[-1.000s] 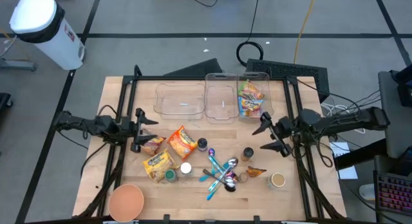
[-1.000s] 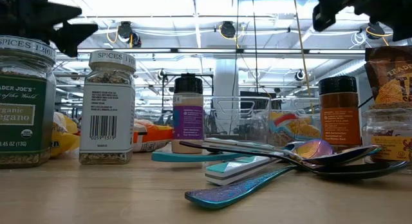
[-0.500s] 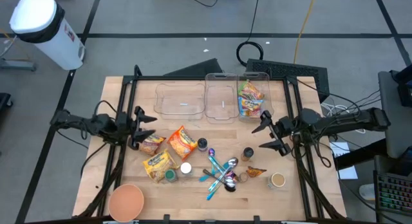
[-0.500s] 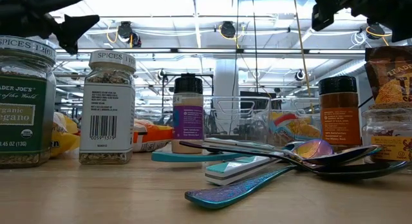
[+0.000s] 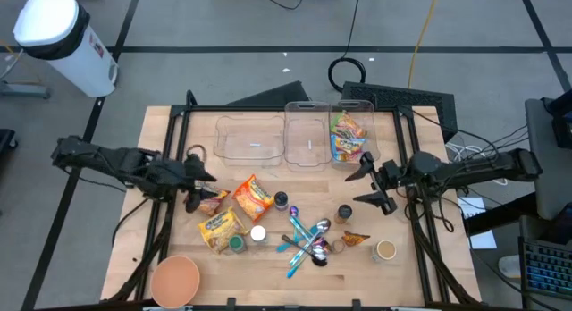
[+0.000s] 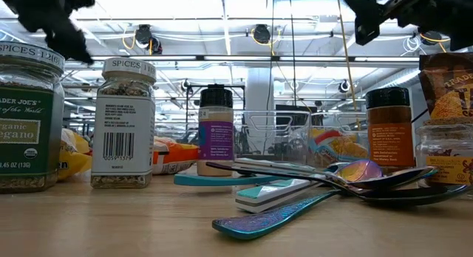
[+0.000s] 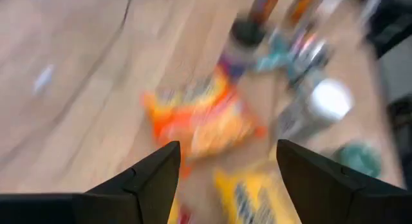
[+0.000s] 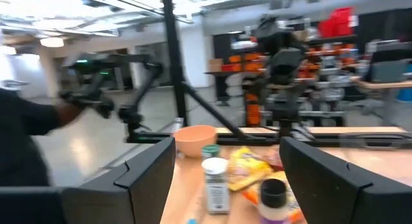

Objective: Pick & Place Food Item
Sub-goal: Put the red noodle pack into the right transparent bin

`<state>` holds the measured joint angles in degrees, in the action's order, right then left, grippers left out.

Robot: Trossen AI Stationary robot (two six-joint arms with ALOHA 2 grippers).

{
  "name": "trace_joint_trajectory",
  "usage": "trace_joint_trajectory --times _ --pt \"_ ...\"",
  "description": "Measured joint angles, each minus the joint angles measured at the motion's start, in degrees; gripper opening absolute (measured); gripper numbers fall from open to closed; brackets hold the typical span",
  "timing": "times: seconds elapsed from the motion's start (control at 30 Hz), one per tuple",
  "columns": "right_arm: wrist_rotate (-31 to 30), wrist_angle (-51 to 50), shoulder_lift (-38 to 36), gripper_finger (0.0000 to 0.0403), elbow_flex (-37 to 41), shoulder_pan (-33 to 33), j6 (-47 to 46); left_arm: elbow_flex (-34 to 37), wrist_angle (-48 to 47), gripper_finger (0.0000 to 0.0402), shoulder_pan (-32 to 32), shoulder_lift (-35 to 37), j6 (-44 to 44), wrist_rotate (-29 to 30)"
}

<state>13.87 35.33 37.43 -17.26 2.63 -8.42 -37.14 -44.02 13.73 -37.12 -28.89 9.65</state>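
Left claw (image 5: 198, 188) gapes above an orange snack bag (image 5: 254, 197) (right claw (image 5: 365, 184) open too, but off to the right).

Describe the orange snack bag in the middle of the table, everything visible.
The orange bag is a glossy, crinkled packet, orange with yellow and red print, apparently sealed. It lies flat and slanted on the wooden table, just in front of the clear bins. A smaller bag lies beside it, a yellow bag nearer the front edge. No gripper touches it; the left gripper hangs open close by.

Matt wooden table (image 5: 161, 231); glossy snack bags (image 5: 253, 197)
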Motion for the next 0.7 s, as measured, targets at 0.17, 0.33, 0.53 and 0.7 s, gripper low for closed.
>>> trace_joint_trajectory --times 0.17,0.33,0.53,0.7 --pt "-4.2 0.0 1.0 0.027 0.0 0.0 0.6 1.4 -8.6 0.0266 0.2 -7.5 -8.3 -0.8" --pt "-4.9 1.0 1.6 0.027 0.0 0.0 0.6 3.7 -11.8 0.0266 0.2 -13.3 -12.6 -0.3" --pt "-4.9 1.8 1.9 0.027 0.0 0.0 0.6 5.0 -11.1 0.0266 0.2 -18.4 -16.9 1.1" --pt "-4.9 1.8 1.9 0.027 0.0 0.0 0.6 5.8 -8.5 0.0266 0.2 -22.6 -16.4 1.1"
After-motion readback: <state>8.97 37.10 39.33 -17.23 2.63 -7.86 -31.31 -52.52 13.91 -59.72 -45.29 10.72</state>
